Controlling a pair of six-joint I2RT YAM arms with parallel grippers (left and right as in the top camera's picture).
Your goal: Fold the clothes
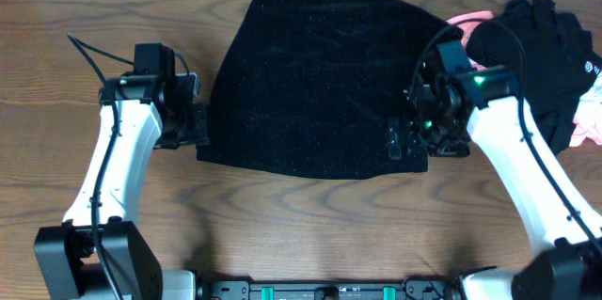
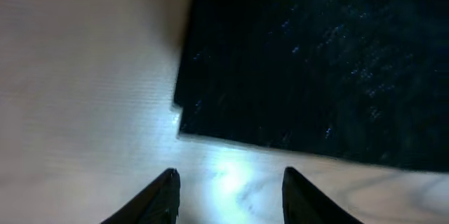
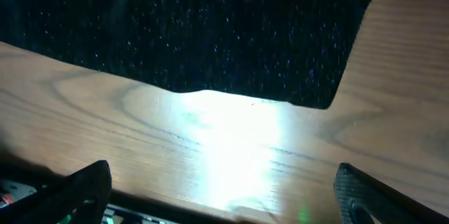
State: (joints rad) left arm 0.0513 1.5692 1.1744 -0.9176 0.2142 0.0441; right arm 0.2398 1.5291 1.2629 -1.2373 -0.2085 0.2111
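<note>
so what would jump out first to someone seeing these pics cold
A big black fuzzy garment speckled with glitter lies spread over the middle of the wooden table, toward its far edge. A white arm flanks it on each side, the left claw and right claw both open and empty by its near corners. A heap of black and pink clothes sits at the far right.
</note>
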